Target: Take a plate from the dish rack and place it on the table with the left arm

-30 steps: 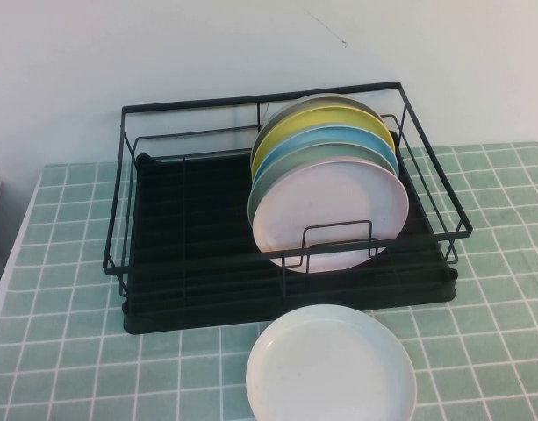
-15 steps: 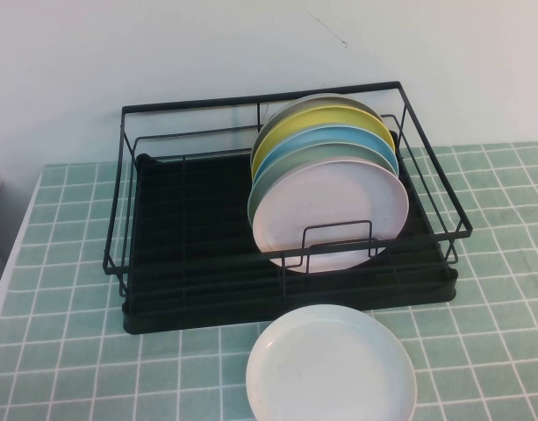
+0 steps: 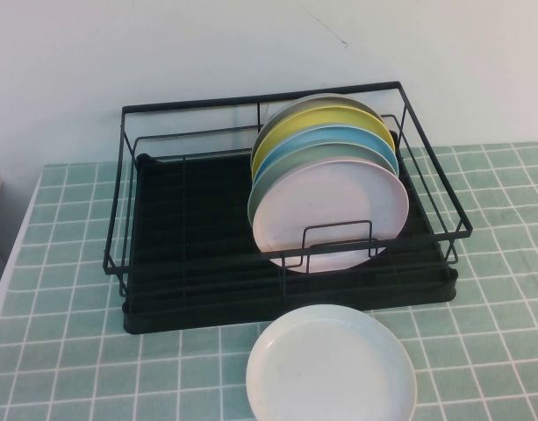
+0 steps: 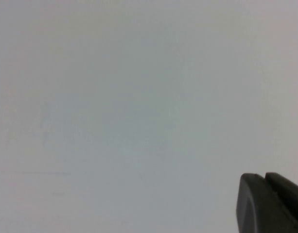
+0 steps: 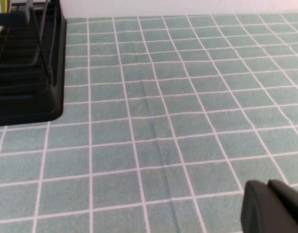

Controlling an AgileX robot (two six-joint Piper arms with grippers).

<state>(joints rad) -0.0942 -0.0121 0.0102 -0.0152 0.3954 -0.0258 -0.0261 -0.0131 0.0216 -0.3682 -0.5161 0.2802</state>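
Observation:
The pale pink plate [image 3: 332, 213] stands upright at the front of a row of plates in the black wire dish rack [image 3: 190, 254] on the green tiled table [image 3: 67, 342]. Neither arm shows in the high view. In the left wrist view, my left gripper [image 4: 264, 177] faces only a blank pale wall, with its fingers together and nothing between them. In the right wrist view, my right gripper [image 5: 267, 184] hangs over bare tiles [image 5: 178, 121] to the right of the rack's corner [image 5: 27, 92], with its fingers together and empty.
Behind the pink plate stand a grey-green, a blue and a yellow plate [image 3: 326, 118]. A pale mint-white plate [image 3: 330, 368] lies flat on the table in front of the rack. The rack's left half holds no plates. A white wall rises behind.

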